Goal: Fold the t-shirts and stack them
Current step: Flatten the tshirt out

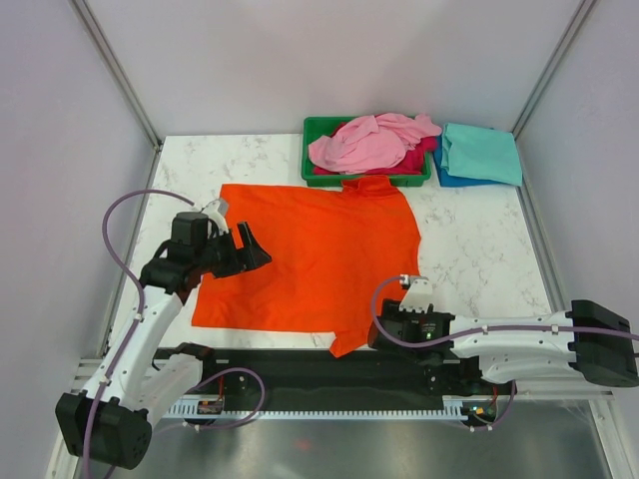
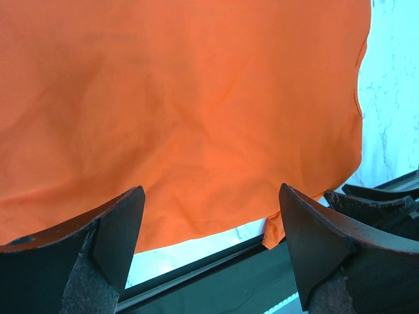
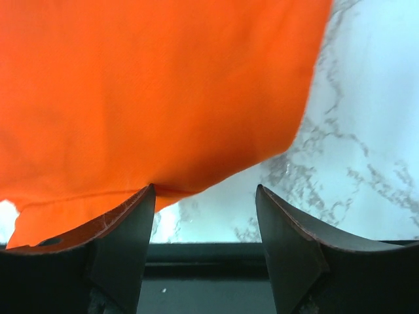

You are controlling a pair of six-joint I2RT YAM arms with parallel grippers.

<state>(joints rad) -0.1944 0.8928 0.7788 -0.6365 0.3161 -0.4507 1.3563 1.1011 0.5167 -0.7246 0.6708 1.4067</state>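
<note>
Orange t-shirt (image 1: 319,254) flat, cropped in wrist views; left gripper (image 2: 211,191) wide, right gripper (image 3: 205,188) part open.

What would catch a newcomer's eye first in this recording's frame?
The bright orange t-shirt dominates, spread flat across the middle of the marble table. At the far edge a pink t-shirt is heaped in a green tray, with a folded teal t-shirt just to its right. Both grippers are open at the orange t-shirt's edges: the left gripper at its left side, the right gripper at its near right corner.
</note>
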